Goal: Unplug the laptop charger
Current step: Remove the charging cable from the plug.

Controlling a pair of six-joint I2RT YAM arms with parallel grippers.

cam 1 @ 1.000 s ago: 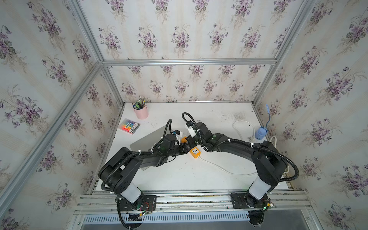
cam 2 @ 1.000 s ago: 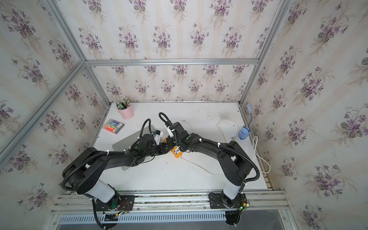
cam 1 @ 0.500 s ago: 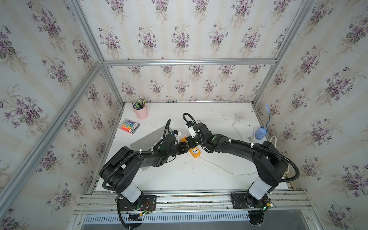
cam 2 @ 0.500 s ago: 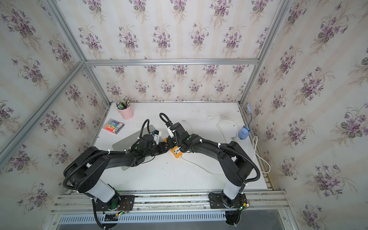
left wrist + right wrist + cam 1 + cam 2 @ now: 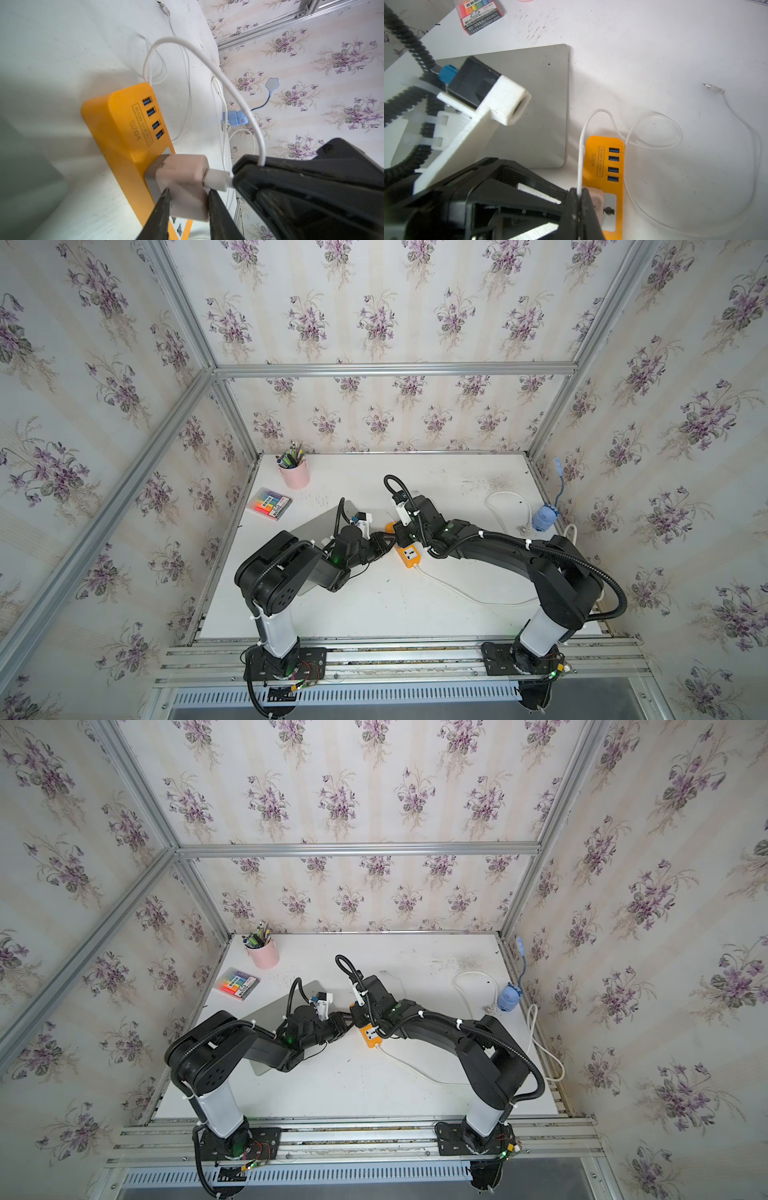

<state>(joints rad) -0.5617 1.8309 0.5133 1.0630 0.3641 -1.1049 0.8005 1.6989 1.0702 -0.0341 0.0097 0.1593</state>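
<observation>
As our left gripper [image 5: 188,199] narrows onto the small pinkish-beige cube charger [image 5: 182,176] seated in the long orange power strip [image 5: 124,128], our right gripper [image 5: 578,199] stays clenched on its thin white cable [image 5: 580,158]; pulling comes next.

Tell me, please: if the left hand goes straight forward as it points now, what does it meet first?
The left hand already straddles the laptop charger, so it meets that first; behind it stands the right hand, though depth is uncertain.
</observation>
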